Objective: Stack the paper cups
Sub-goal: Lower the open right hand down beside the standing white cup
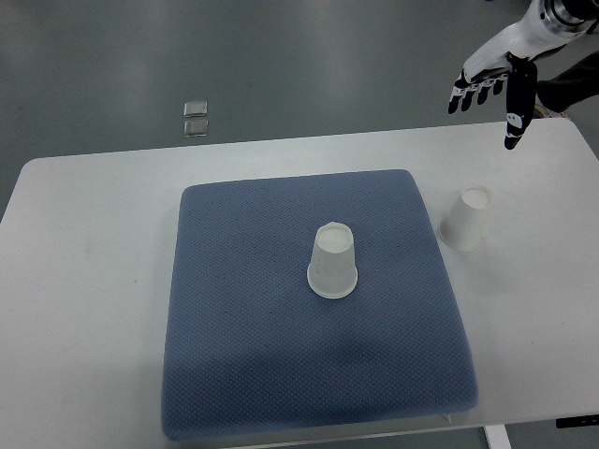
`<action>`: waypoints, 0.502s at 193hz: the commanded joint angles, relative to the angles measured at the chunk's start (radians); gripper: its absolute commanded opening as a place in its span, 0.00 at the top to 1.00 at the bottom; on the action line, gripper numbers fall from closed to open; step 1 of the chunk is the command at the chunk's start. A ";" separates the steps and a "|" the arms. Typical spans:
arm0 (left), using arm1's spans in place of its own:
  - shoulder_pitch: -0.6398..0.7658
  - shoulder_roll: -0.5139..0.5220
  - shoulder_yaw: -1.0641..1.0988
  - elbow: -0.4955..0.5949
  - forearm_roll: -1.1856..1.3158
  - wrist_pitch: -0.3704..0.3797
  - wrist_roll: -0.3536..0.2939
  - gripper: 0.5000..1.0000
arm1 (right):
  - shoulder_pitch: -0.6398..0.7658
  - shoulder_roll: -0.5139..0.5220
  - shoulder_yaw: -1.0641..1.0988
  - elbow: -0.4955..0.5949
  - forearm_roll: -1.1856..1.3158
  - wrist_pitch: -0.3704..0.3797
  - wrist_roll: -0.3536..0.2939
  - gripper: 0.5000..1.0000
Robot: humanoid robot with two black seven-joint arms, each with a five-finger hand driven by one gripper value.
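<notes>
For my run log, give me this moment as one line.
right hand open, raised, empty | cup on mat upside down | cup on table upside down | unstacked

My right hand [494,82] is up in the far right corner, arm coming in from the top right edge. White shell, dark fingertips. Fingers [479,91] spread and pointing down, relaxed, holding nothing. Thumb [518,110] hangs lower than the other fingertips, off to their right. Wrist sits above and right of the fingers. My left arm isn't showing.
</notes>
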 commanded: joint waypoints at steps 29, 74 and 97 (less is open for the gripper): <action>0.000 0.000 0.002 0.001 0.000 -0.004 0.000 0.00 | 0.160 -0.039 -0.022 0.112 0.043 0.004 0.001 0.15; 0.000 0.000 0.000 0.001 -0.002 -0.004 -0.001 0.00 | 0.199 -0.028 -0.054 0.114 0.077 0.004 0.001 0.16; 0.002 0.000 -0.002 0.002 -0.003 -0.002 0.000 0.00 | 0.159 -0.027 -0.065 0.112 0.080 -0.024 0.001 0.16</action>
